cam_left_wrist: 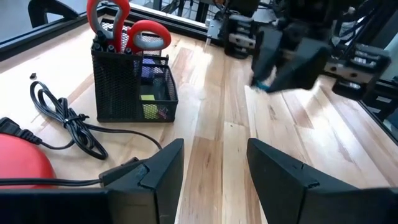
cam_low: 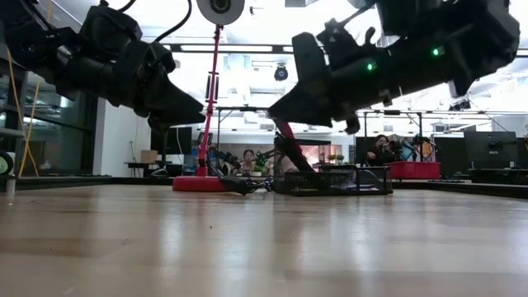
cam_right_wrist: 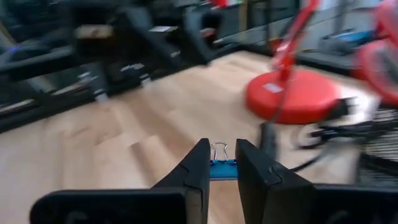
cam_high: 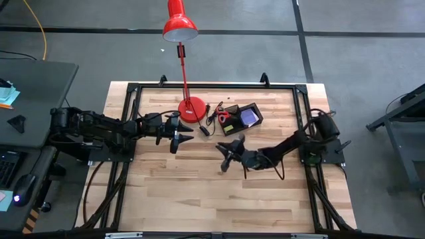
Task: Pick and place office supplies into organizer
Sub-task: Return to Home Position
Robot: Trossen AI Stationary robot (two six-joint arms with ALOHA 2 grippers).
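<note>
While the organizer holds the red-handled scissors handles-up, the right claw hangs near it, closed tight on a blue binder clip. Left claw: parted partway, empty, farther from the organizer than the right.

The high view looks straight down on the whole desk. The low view sits at desk-top level, facing the organizer — seen close by the left wrist view. The right wrist view looks past a blue binder clip at the lamp base.
</note>
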